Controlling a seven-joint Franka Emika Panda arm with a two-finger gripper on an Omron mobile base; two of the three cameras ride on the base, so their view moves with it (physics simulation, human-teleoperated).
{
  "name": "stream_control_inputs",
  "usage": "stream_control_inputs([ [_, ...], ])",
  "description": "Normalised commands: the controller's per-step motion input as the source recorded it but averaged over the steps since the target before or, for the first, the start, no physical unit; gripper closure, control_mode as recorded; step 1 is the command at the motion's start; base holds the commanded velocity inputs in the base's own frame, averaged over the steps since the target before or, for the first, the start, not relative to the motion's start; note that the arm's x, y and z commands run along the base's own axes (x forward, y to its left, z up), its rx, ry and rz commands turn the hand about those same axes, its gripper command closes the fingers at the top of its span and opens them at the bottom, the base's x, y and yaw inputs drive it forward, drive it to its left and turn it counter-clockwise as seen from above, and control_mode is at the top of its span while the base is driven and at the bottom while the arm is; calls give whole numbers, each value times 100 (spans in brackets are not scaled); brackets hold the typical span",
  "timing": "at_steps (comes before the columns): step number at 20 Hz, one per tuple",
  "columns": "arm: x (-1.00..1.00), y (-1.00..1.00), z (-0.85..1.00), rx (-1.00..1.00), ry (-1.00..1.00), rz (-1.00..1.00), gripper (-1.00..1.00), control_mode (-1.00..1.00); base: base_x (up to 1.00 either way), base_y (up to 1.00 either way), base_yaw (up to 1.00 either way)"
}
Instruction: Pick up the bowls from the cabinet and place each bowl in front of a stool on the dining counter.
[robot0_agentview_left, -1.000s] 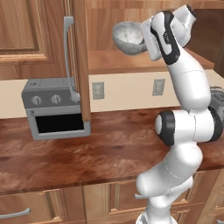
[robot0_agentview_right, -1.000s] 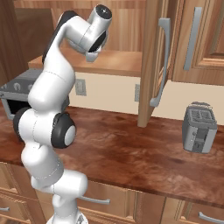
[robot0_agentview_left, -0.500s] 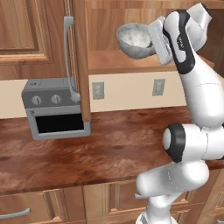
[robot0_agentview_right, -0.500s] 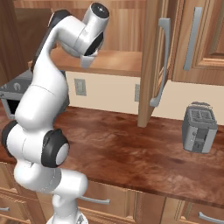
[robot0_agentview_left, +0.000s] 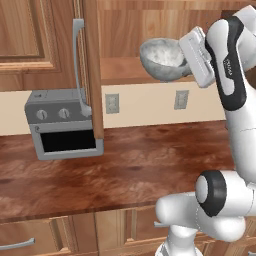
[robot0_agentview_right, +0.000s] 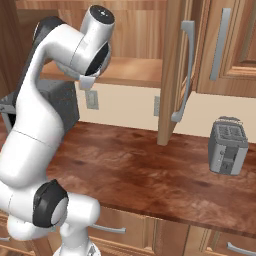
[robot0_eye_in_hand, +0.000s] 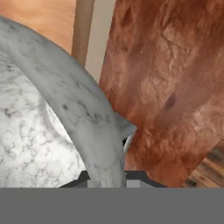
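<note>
Pincer (robot0_eye_in_hand: 107, 177) clamped on the rim of the mottled grey-white stone-look bowl (robot0_agentview_left: 162, 59), held tilted just outside the open brown wood wall cabinet (robot0_agentview_left: 125, 42). Best kept firmly pinched, levelled and drawn clear of the door. Below, glossy red-brown wood worktop (robot0_agentview_left: 140, 160), grey toaster oven (robot0_agentview_left: 62, 125), silver toaster (robot0_agentview_right: 227, 146).

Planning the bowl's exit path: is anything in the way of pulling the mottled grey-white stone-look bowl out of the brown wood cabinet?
Nothing visible blocks it. The mottled grey-white stone-look bowl, tilted in the gripper, is at the shelf's front edge in the brown wood cabinet. The open door stands off to one side.
</note>
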Motion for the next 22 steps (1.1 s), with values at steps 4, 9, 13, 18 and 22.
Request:
stream_control_inputs([
  [4,-80,0,0,-1,26,0,100,-100,0,0,0],
  [9,-59,-5,-3,0,20,0,100,-100,0,0,0],
  [13,-37,0,-2,0,15,0,100,-100,0,0,0],
  [18,-30,0,-16,0,6,0,100,-100,0,0,0],
  [22,-31,0,-19,0,6,0,100,-100,0,0,0],
])
